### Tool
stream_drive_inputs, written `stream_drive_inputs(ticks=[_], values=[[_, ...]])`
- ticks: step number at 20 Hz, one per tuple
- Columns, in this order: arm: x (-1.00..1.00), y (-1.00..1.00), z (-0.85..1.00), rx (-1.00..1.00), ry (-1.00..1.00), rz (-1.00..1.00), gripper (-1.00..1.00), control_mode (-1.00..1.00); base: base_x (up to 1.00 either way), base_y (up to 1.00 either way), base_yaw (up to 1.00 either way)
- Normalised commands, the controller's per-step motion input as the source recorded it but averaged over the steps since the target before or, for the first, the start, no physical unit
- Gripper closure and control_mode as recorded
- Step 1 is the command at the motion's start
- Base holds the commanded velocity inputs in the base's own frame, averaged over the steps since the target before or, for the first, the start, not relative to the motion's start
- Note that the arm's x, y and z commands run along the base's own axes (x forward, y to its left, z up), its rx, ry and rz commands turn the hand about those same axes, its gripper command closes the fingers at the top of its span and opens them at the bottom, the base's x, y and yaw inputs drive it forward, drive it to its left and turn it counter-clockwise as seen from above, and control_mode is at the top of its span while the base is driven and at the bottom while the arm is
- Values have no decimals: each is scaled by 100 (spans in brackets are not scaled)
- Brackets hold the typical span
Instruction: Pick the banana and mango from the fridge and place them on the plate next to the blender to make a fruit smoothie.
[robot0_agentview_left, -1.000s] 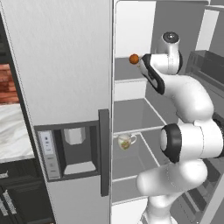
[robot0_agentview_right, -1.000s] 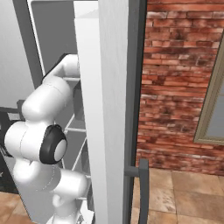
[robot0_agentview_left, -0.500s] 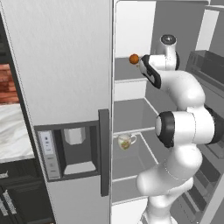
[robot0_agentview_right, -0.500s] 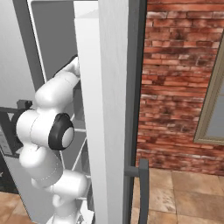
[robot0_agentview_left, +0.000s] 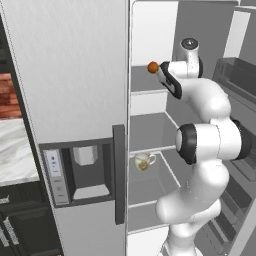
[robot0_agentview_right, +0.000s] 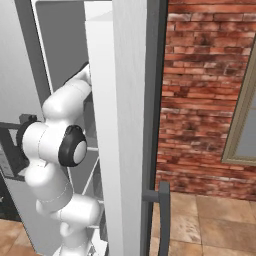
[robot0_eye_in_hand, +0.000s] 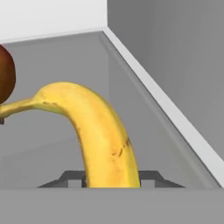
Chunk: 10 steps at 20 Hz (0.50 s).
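Gripping the banana (robot0_eye_in_hand: 103, 140) on the upper fridge (robot0_agentview_left: 70, 75) shelf, our end effector (robot0_eye_in_hand: 111, 178) is clamped around it for lifting out, mango (robot0_eye_in_hand: 5, 74) just beyond, leftward.

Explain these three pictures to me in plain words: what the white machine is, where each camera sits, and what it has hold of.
The white machine is a jointed robot arm reaching into an open light-grey fridge. Two pictures come from cameras behind the arm, one at its left and one at its right. The third looks along its gripper, a two-finger clamp, which is shut on a curved yellow banana on an upper shelf. A rounded orange-red mango lies beside it. Lower down stands a white patterned cup with a handle.
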Motion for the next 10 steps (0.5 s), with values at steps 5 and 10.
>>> stream_drive_inputs(ticks=[5,10], values=[[-16,1,0,0,-1,0,100,-100,0,0,0],[-62,44,-2,0,-7,0,100,-100,0,0,0]])
